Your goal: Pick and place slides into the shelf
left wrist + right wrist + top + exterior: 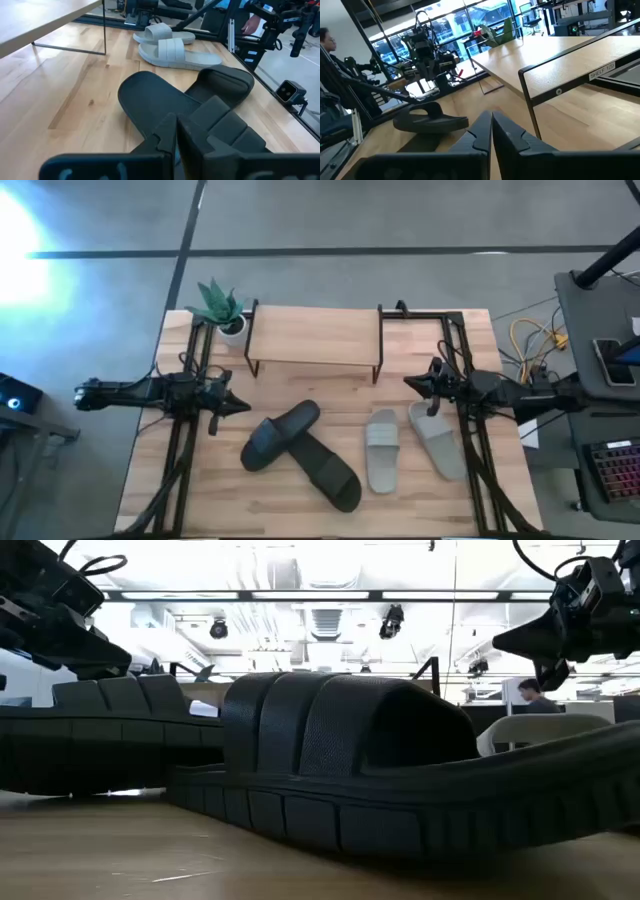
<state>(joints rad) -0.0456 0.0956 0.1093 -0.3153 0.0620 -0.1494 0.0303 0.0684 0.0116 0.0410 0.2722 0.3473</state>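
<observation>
Two black slides lie crossed at the table's middle, one (281,435) (150,97) angled toward the left arm, the other (332,470) (330,775) nearer the front edge. The pale grey pair (382,450) (437,438) (170,50) rests sole-down to their right. The shelf (315,336) (580,55) stands on thin black legs at the far side, nothing on its plank. My left gripper (238,406) (176,135) hovers shut just left of the black slides. My right gripper (410,383) (490,131) hovers shut above the table, between the shelf's right end and the grey pair.
A small potted plant (222,308) stands at the shelf's left end. Black frame rails (185,430) (470,430) run along both table sides under the arms. Bare wood (300,385) lies between the shelf and the slides. A person (326,40) is beyond the table.
</observation>
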